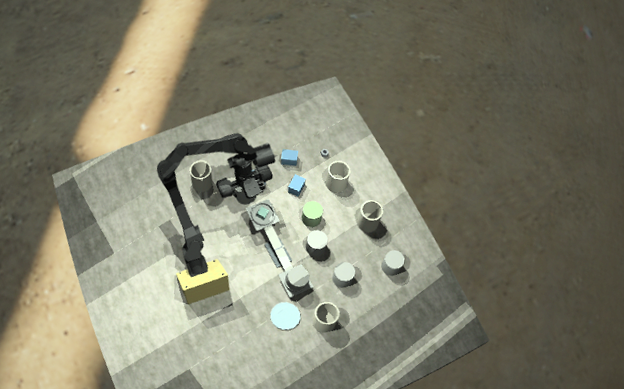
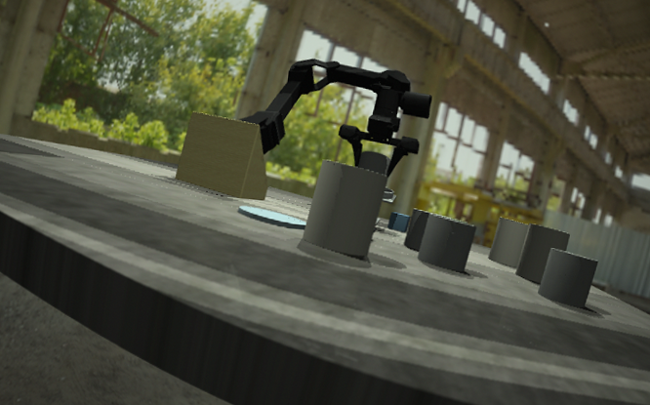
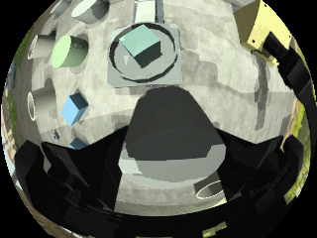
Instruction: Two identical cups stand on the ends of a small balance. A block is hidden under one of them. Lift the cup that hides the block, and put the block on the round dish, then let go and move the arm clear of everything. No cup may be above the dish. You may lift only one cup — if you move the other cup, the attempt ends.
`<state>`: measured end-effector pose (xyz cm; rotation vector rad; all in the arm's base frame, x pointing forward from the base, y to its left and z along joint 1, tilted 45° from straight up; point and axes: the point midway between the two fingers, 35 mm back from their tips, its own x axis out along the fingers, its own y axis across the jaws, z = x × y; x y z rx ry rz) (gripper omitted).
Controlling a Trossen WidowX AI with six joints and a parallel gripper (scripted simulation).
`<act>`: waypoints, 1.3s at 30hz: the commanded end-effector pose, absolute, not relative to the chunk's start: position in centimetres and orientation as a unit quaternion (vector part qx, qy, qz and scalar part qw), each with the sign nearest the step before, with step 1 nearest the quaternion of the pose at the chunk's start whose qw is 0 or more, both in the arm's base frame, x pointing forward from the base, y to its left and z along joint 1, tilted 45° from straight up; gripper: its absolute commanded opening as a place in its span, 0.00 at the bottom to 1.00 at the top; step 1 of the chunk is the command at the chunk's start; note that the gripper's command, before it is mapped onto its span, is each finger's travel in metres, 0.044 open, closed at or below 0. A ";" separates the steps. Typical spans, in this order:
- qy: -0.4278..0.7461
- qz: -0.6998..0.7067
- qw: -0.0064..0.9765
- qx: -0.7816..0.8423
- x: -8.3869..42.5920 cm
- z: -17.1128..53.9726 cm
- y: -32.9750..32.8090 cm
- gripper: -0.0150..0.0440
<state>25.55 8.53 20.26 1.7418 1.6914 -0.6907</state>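
My gripper point(image 1: 251, 188) point(image 2: 374, 163) point(image 3: 168, 130) is shut on a grey cup point(image 2: 373, 161) point(image 3: 173, 124), held in the air beside the near end of the balance point(image 1: 275, 245) point(image 3: 115, 76). On that end a teal block point(image 1: 263, 212) point(image 3: 141, 42) lies uncovered inside a round rim. The other cup point(image 1: 298, 276) stands upright on the opposite end. The pale blue round dish point(image 1: 285, 315) point(image 2: 272, 216) lies beside that end, with nothing on it. In the exterior view most of the balance is hidden.
Open tubes stand left of the gripper point(image 1: 202, 182), right of the dish point(image 1: 325, 323) point(image 2: 344, 210) and at the right. A green cylinder point(image 1: 311, 213) point(image 3: 70, 51), a white cylinder point(image 1: 316, 240) and grey ones stand beside the balance. Blue blocks point(image 1: 289, 157) point(image 1: 296, 184) lie behind.
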 end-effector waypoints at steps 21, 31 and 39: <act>0.660 -0.245 0.299 0.644 21.8 19.6 15.2 0.25; 0.661 -0.244 0.298 0.645 21.7 18.1 16.8 0.25; 0.661 -0.243 0.298 0.645 21.7 17.2 17.6 0.25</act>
